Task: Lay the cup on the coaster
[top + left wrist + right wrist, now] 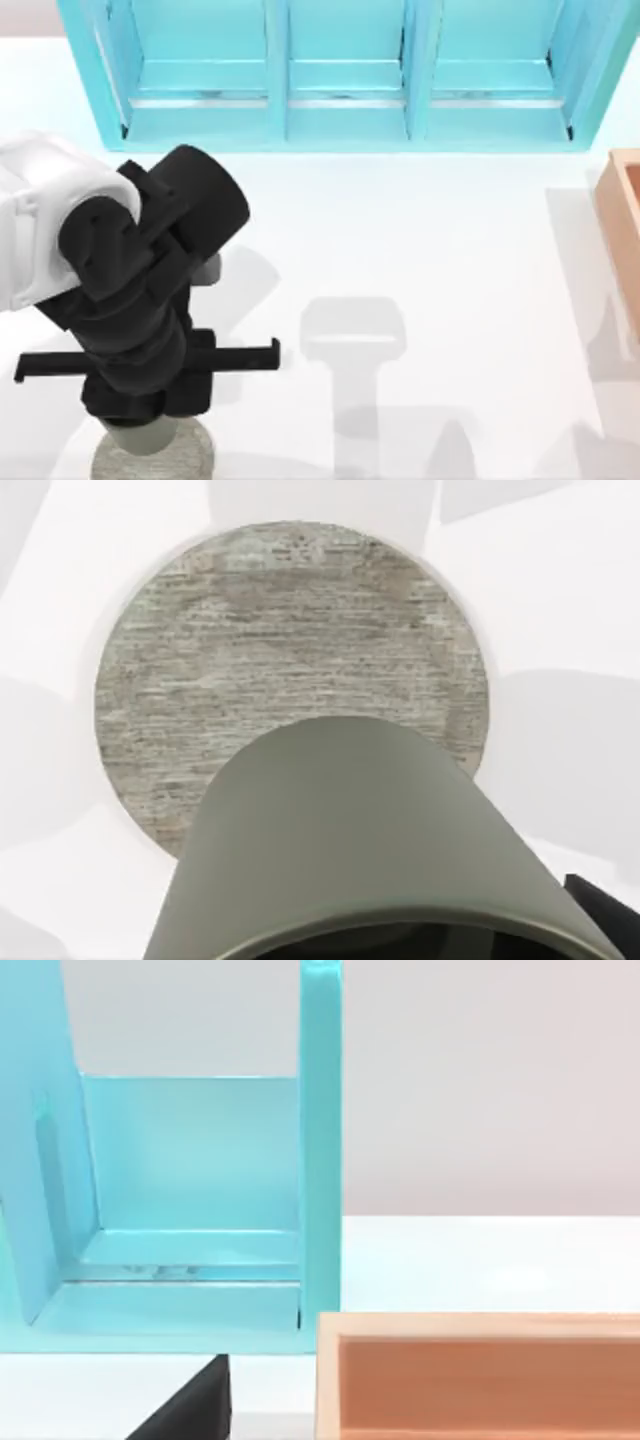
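The speckled grey coaster [197,456] lies at the table's front left, and in the left wrist view the coaster [250,670] is a wide round disc. The dull grey-olive cup [140,437] stands upright over it, under my left arm. Up close, the cup [350,830] covers the near part of the disc. My left gripper [145,408] points straight down and is shut on the cup, with one dark finger [605,915] showing beside its rim. Whether the cup's base touches the disc cannot be seen. A black tip of my right gripper [190,1410] shows in the right wrist view.
A teal shelf unit [340,100] with open compartments runs along the back of the table. A light wooden box [625,230] sits at the right edge, seen close in the right wrist view as the box [480,1380] in front of the shelf [190,1210].
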`<state>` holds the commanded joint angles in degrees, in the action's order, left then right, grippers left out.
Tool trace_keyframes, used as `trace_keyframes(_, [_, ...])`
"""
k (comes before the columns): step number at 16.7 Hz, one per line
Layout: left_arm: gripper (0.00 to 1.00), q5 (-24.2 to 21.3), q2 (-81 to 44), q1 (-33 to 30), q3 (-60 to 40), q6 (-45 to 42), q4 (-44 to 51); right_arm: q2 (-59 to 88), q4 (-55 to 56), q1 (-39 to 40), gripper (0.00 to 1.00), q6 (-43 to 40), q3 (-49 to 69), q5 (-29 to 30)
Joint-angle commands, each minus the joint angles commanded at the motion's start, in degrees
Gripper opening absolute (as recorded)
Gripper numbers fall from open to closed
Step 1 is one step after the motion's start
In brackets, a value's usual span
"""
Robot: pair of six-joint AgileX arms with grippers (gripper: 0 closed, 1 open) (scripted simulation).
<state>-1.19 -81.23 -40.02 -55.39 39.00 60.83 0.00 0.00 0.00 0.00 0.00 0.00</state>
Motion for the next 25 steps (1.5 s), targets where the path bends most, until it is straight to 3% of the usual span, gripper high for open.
trace_keyframes(5, [0.00,0.0,-0.8,0.2,1.3,-0.5,-1.9,0.0,0.0,0.0,1.00,0.0,0.0,0.0])
trace_keyframes(13, [0.00,-0.1,-4.6,1.6,11.1,-1.6,-15.7,0.0,0.0,0.0,1.00,0.0,0.0,0.0])
trace_keyframes(17, [0.00,-0.1,-4.8,1.6,11.5,-1.7,-16.2,0.0,0.0,0.0,1.00,0.0,0.0,0.0])
trace_keyframes(25, [0.60,-0.1,-4.8,1.6,11.5,-1.7,-16.2,0.0,0.0,0.0,1.00,0.0,0.0,0.0])
